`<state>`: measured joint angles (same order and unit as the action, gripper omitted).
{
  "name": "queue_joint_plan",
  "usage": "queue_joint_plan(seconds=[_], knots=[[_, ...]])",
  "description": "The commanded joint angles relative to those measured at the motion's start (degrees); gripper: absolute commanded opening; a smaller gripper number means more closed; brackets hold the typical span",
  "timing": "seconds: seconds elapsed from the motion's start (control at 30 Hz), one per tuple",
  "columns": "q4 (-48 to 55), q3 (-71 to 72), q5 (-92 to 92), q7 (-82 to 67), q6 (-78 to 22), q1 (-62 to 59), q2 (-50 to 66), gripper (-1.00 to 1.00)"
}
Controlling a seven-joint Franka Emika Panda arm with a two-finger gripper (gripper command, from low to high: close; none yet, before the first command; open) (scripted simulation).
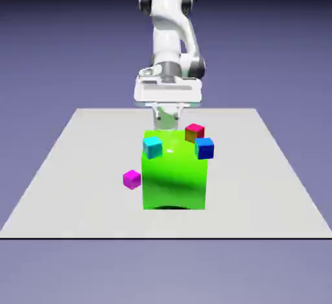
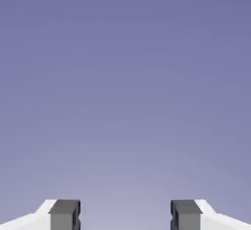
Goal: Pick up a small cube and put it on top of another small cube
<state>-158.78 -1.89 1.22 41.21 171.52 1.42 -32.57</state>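
Note:
The small magenta cube (image 1: 131,179) sits on the grey table (image 1: 71,166), just off the big green block's (image 1: 174,176) side toward the exterior view's left. The small cyan cube (image 1: 152,146) shows at the green block's upper left corner; whether it rests on the block I cannot tell. My gripper (image 1: 167,117) hangs behind the green block's top, its fingers showing above the block. In the hand view my gripper (image 2: 125,217) is open: both grey fingertips (image 2: 64,214) stand wide apart, with only the blue-violet backdrop between them.
A red cube (image 1: 194,132) and a dark blue cube (image 1: 204,148) show at the green block's upper right corner, close to the gripper. The table's front edge runs along the bottom of the exterior view.

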Motion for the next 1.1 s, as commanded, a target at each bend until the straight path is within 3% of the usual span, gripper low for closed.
queue_joint_plan(seconds=[0.0, 1.07], knots=[[1.46, -1.07, 0.73, -0.47, -2.49, 0.03, 1.49, 0.00], [38.18, -24.74, 17.67, -5.47, -81.22, -7.57, 65.87, 0.00]])
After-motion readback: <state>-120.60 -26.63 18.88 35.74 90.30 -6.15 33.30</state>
